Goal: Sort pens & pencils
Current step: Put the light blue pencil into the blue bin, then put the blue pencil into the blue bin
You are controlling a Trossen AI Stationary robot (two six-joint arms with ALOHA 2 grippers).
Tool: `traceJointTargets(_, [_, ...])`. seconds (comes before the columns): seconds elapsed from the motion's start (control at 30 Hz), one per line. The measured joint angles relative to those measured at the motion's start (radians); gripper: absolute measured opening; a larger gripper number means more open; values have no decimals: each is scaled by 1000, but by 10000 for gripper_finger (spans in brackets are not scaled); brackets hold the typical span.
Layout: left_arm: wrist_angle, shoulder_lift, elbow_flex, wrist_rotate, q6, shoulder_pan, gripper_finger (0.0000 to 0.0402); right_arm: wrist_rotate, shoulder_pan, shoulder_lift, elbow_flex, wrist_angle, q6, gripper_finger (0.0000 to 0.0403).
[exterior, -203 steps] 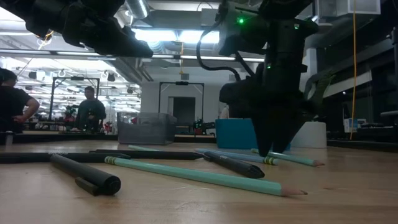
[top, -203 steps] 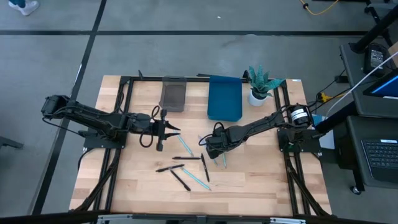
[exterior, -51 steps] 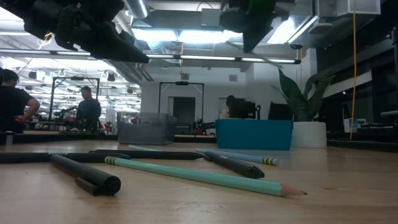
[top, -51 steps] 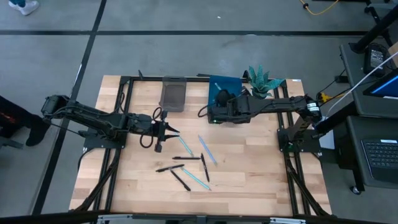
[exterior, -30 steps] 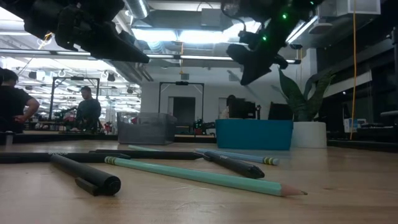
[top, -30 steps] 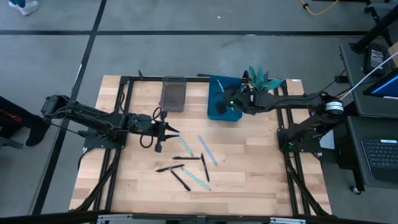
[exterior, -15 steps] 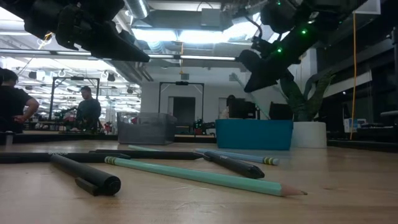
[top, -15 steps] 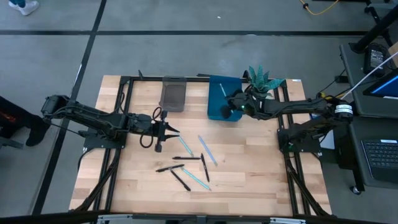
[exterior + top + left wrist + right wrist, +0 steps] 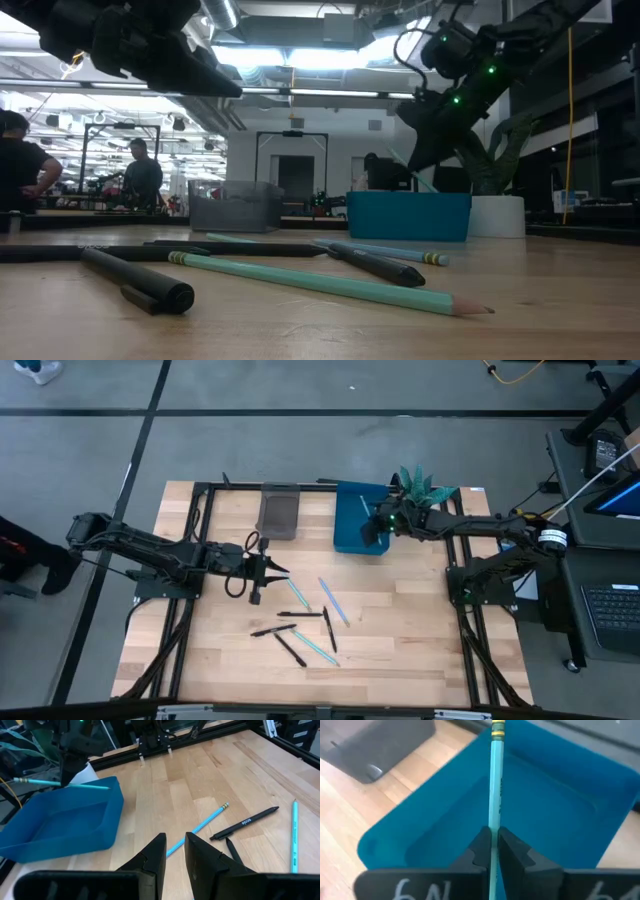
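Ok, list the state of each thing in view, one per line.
Right hand: shut on a teal pencil, held over the blue bin.
Left hand: slightly parted, holding nothing, above the table.
Blue bin: looks empty.
Grey bin: contents cannot tell.
Other pens and pencils: lying loose on the table.

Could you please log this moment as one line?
right gripper: shut on teal pencil, above blue bin | left gripper: idle, empty

A robotics lab or workshop is indicated: a wooden table is framed by black rails, a concrete floor is seen, and people stand among benches under strip lights.
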Motion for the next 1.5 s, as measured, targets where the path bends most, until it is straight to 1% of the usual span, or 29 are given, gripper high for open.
traceJointTargets(0.27, [4, 0, 0, 0, 0, 0, 64, -71, -42, 9, 0, -56, 8, 25])
traceJointTargets(0.43, [6, 0, 0, 0, 1, 0, 64, -120, -55, 45, 0, -69, 27, 25])
traceJointTargets(0.67, [6, 0, 0, 0, 1, 0, 64, -124, -55, 61, 0, -59, 30, 27])
traceJointTargets(1.07, [6, 0, 0, 0, 1, 0, 64, -124, -54, 61, 0, -31, 24, 83])
traceJointTargets(1.23, [6, 0, 0, 0, 2, 0, 64, -128, -54, 61, 0, 44, -35, 87])
traceJointTargets(1.4, [6, 0, 0, 0, 2, 0, 64, -214, -53, 37, 0, 196, -115, 87])
traceJointTargets(1.5, [6, 0, 0, 0, 2, 0, 64, -274, -52, 6, 1, 253, -153, 87])
